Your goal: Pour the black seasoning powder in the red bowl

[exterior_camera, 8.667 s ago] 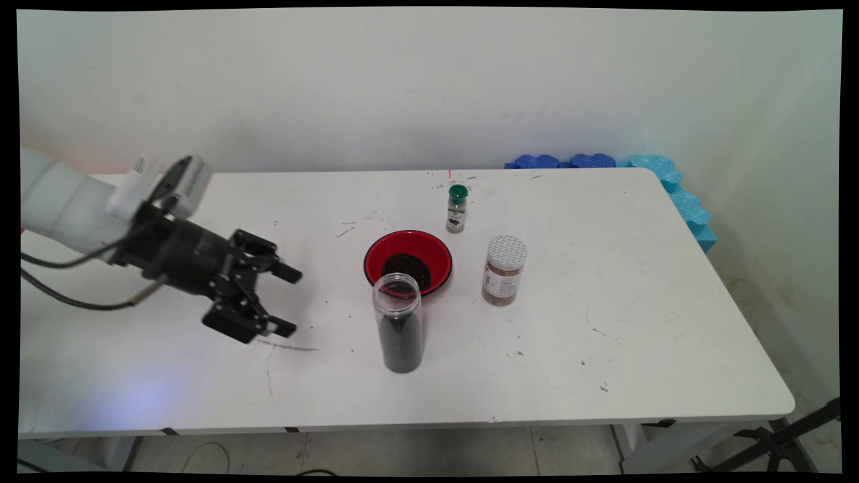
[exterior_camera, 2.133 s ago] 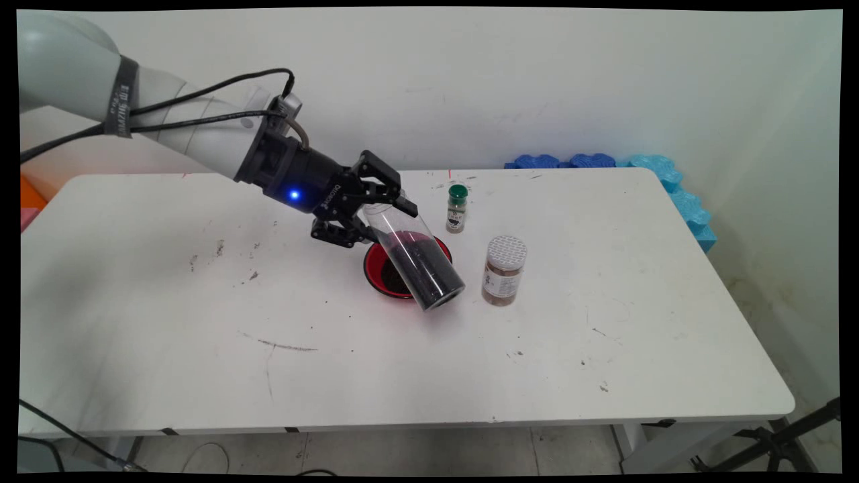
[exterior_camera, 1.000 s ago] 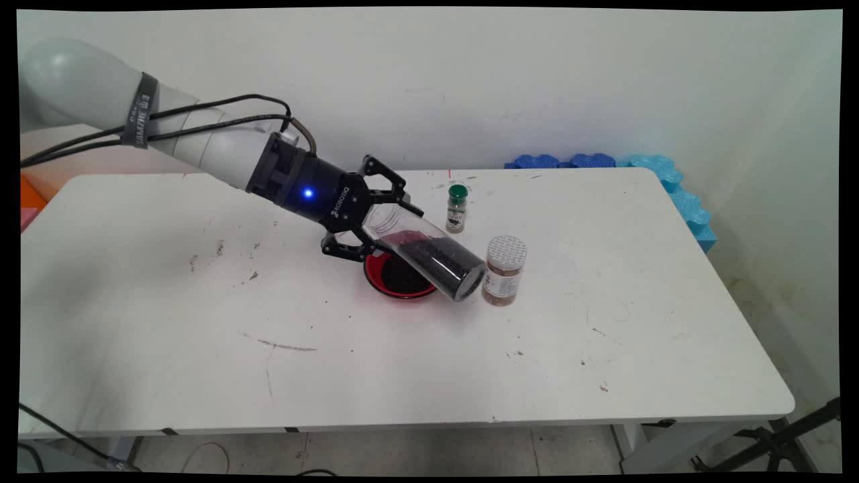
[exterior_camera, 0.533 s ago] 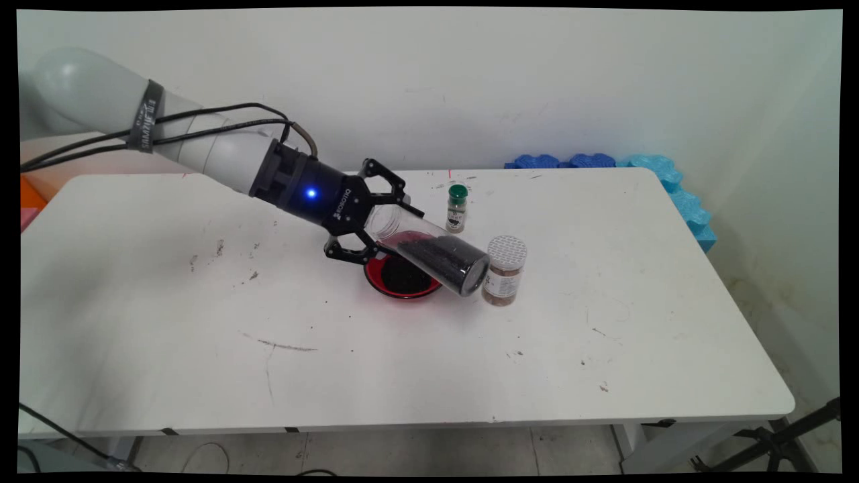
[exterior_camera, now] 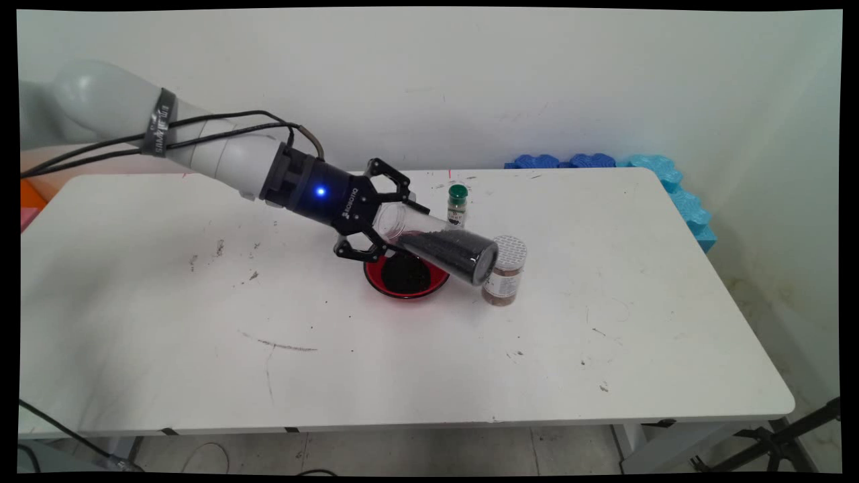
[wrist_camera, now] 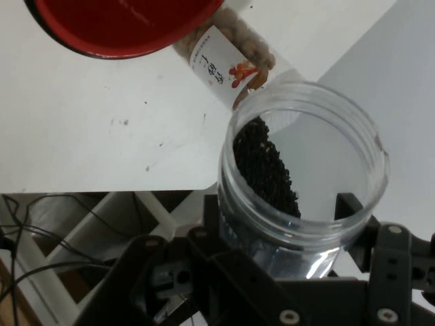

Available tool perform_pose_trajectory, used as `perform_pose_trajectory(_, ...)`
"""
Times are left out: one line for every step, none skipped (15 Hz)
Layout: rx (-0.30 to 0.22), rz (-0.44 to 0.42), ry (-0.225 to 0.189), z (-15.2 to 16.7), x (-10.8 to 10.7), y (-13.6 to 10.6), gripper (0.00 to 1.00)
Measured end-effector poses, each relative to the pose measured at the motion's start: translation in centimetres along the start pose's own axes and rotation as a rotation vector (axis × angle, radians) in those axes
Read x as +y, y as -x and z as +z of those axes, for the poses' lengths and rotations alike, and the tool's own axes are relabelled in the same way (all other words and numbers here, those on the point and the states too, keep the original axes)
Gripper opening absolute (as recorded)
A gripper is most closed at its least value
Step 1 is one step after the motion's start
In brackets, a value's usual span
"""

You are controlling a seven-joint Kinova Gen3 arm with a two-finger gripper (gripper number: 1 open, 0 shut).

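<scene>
Clear plastic jar (exterior_camera: pixel 436 243), smooth-walled and cylindrical, lies tilted nearly on its side in the air above the red bowl (exterior_camera: pixel 405 278), pinched near its open mouth by the black claw (exterior_camera: pixel 384 216), whose fingers (wrist_camera: pixel 348 207) press against its wall on both sides. Dark, fine grains fill its lower, closed end; in the hand view they lie along one side of the wall. The round bowl, glossy red, holds a heap of the same dark grains. Just beside the jar's base stands a ribbed, white-lidded jar (exterior_camera: pixel 504 270) of brown contents. A small green-capped bottle (exterior_camera: pixel 457 207) stands behind, on the scuffed white table (exterior_camera: pixel 604 322).
</scene>
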Motion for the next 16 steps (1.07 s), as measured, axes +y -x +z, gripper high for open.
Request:
perform_pose_trajectory(-0.001, -0.012, 0.005, 0.2, 0.0, -0.1, 0.0)
perform_pose_trajectory(-0.002, -0.021, 0.009, 0.3, 0.0, -0.2, 0.0)
perform_pose_trajectory(-0.003, -0.029, 0.012, 0.4, 0.0, -0.3, 0.0)
perform_pose_trajectory(-0.004, -0.04, 0.017, 0.6, 0.1, -0.4, 0.0)
perform_pose_trajectory(-0.006, -0.051, 0.022, 0.7, 0.1, -0.4, 0.0)
perform_pose_trajectory(-0.008, -0.062, 0.026, 0.9, 0.1, -0.5, 0.0)
perform_pose_trajectory(-0.01, -0.072, 0.03, 1.0, 0.1, -0.5, 0.0)
perform_pose_trajectory(-0.011, -0.079, 0.033, 1.1, 0.1, -0.6, 0.0)
perform_pose_trajectory(-0.013, -0.09, 0.038, 1.2, 0.1, -0.6, 0.0)
perform_pose_trajectory(-0.015, -0.1, 0.042, 1.3, 0.1, -0.7, 0.0)
perform_pose_trajectory(-0.016, -0.11, 0.046, 1.4, 0.1, -0.7, 0.0)
perform_pose_trajectory(-0.018, -0.118, 0.049, 1.5, 0.1, -0.8, 0.0)
perform_pose_trajectory(-0.019, -0.128, 0.053, 1.6, 0.1, -0.8, 0.0)
perform_pose_trajectory(-0.022, -0.137, 0.057, 1.7, 0.0, -0.8, 0.0)
perform_pose_trajectory(-0.025, -0.146, 0.06, 1.8, 0.0, -0.8, 0.0)
perform_pose_trajectory(-0.027, -0.152, 0.063, 1.8, 0.0, -0.9, 0.0)
